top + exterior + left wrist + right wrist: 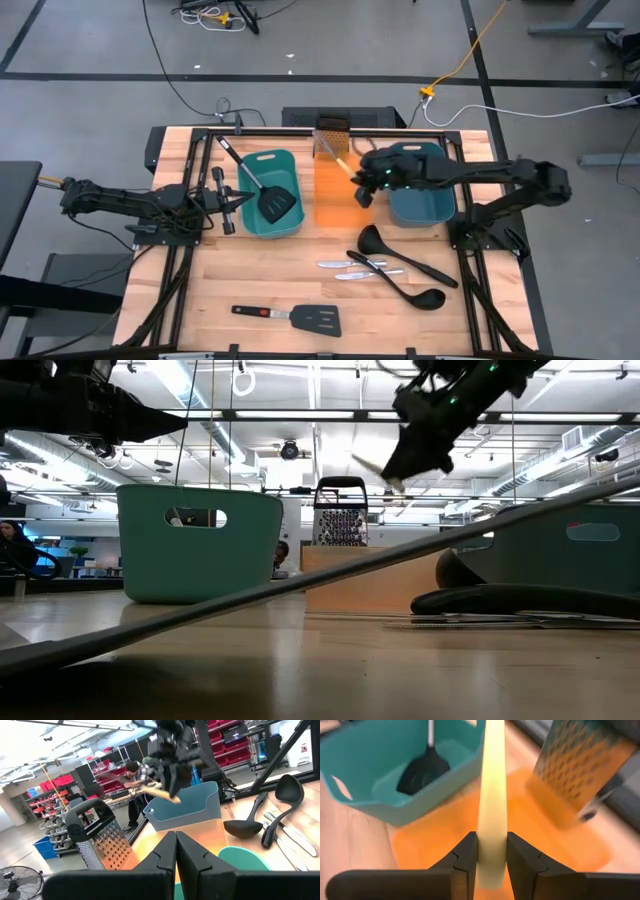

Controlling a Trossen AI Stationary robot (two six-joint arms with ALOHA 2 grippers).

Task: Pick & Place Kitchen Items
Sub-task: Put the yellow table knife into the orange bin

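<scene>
**Yellow-handled knife carried over the orange tray**

Yellow-handled knife sits pinched between the fingers of the right gripper, held in the air above the orange tray, between the two teal tubs. The jaws are closed on the pale handle; the wrist view shows it running straight out from between the pads, with the box grater just ahead at the tray's far end.

To place it well, I judge the arm should keep the handle level, come down over a bare part of the tray clear of the grater, and let go only when the knife is low, so it does not bounce or slide out. The grip looks narrow, so a slow, steady wrist matters.

The left gripper waits with its jaws shut beside the left tub, which holds a spatula. The ladles, two table knives and the red-marked spatula lie on the table, not yet collected.
</scene>
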